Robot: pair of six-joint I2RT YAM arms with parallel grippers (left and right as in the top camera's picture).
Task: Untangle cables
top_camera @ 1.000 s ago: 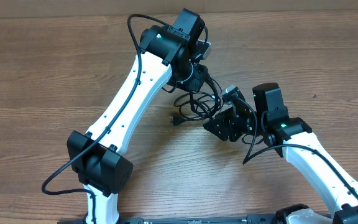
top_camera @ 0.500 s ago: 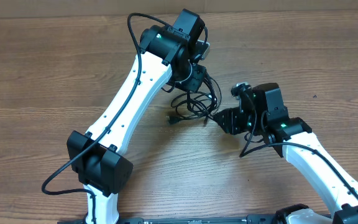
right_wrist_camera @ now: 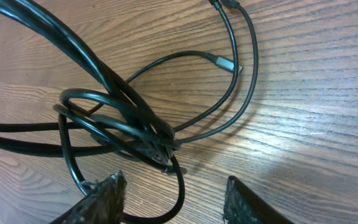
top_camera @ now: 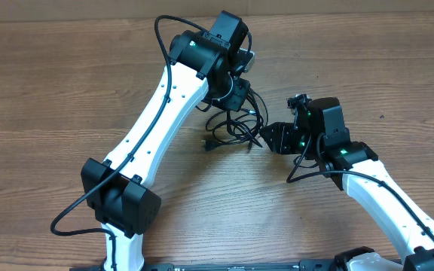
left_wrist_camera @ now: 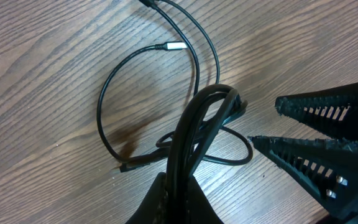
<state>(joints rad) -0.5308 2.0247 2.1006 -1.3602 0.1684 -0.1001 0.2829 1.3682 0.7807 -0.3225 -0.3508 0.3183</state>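
The cables [top_camera: 237,126] hang as a black tangle above the wooden table between the two arms. My left gripper [left_wrist_camera: 180,200] is shut on a bundle of cable strands that rises from the tangle [left_wrist_camera: 207,109]. A loose strand ends in a silver plug tip [left_wrist_camera: 176,46], and a dark plug [left_wrist_camera: 124,167] hangs above the wood. My right gripper [right_wrist_camera: 174,202] is open just right of the tangle [right_wrist_camera: 135,134], low over the table. One cable loop [right_wrist_camera: 180,186] curves between its fingers. In the overhead view the right gripper [top_camera: 265,137] points left at the knot.
The left arm's white link [top_camera: 160,120] slants across the table from its base [top_camera: 119,199] at the lower left. The right arm [top_camera: 383,196] comes in from the lower right. Thicker black arm wires [top_camera: 160,34] loop above the left wrist.
The right gripper has swung forward and turned to face the tangle, its jaws narrowing a little. The left gripper has stayed put, shut on the strands.
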